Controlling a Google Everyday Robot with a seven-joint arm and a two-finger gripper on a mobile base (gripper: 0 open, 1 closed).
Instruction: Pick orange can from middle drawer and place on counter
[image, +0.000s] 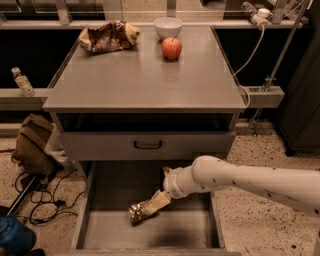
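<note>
The orange can (138, 212) lies on its side on the bare floor of the open middle drawer (172, 235), left of centre. My gripper (158, 202) reaches down into the drawer from the right on a white arm. Its tip is right against the can's right end. The counter (135, 80) is the grey cabinet top above.
On the counter's far edge sit a brown-and-yellow snack bag (107, 36), a white bowl (168, 26) and a red apple (171, 48). A closed drawer front with a black handle (147, 145) overhangs the open drawer. A brown bag (32, 145) and cables lie on the floor at left.
</note>
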